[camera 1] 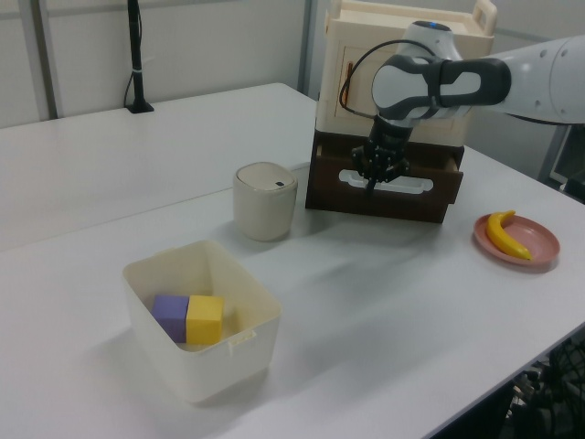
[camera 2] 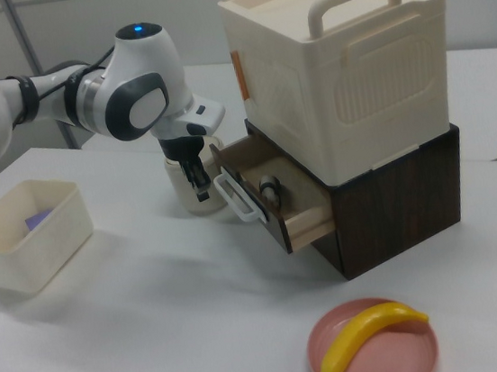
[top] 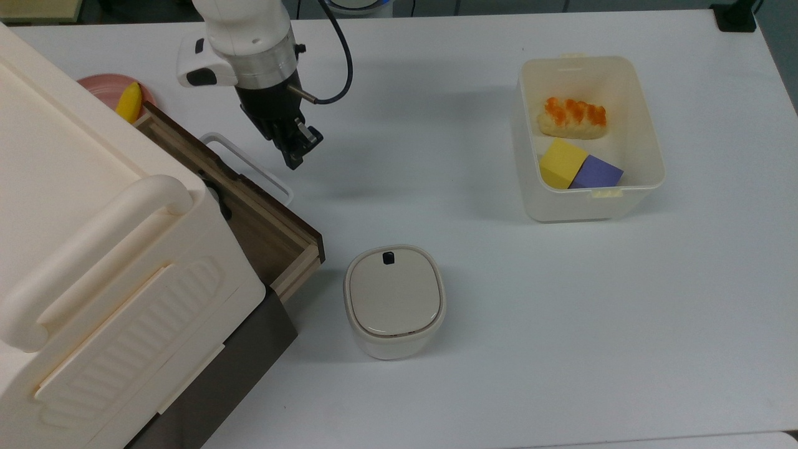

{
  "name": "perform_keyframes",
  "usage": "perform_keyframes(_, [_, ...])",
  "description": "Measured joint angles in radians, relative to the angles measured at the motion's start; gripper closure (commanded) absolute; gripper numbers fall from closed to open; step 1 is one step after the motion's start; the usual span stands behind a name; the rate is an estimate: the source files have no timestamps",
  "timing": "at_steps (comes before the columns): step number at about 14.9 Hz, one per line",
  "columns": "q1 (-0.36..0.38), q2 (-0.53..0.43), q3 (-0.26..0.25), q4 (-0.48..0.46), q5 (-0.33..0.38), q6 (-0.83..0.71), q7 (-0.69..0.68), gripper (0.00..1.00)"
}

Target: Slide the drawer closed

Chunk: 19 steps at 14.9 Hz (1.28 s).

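**Drawer open, gripper hanging by its handle**

Findings run left to right across the top view. The cream cabinet body [top: 93, 249] fills the top view's left side and sits on a dark brown base [camera 2: 395, 195]. The drawer [top: 249, 212] stands pulled out from this base toward the table [top: 436, 386]; the right view shows a small dark object [camera 2: 269, 184] lying inside it. A pink plate [top: 103, 87] with a banana [top: 129, 101] rests behind the cabinet's far corner. The drawer's white loop handle [top: 249, 165] projects from the dark front. The gripper [top: 293, 156] points down just beside the handle; contact cannot be judged. Its fingers appear pressed close together, gripping nothing. A lidded cream canister [top: 394, 301] stands near the drawer's front corner, apart from it. Well to the top view's right, the white bin [top: 648, 156] holds a toy sushi piece [top: 572, 116], a yellow block [top: 561, 163] and a purple block [top: 596, 172].
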Motion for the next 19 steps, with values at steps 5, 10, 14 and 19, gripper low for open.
perform_keyframes(5, [-0.010,0.023,-0.003,0.000,0.000,0.044,0.000,1.00])
perform_keyframes(10, [-0.024,0.029,-0.004,0.000,0.000,0.068,-0.001,1.00])
perform_keyframes(14, [-0.038,0.037,-0.004,0.000,0.000,0.103,-0.001,1.00])
perform_keyframes(19, [-0.066,0.055,-0.004,0.004,0.000,0.151,-0.001,1.00])
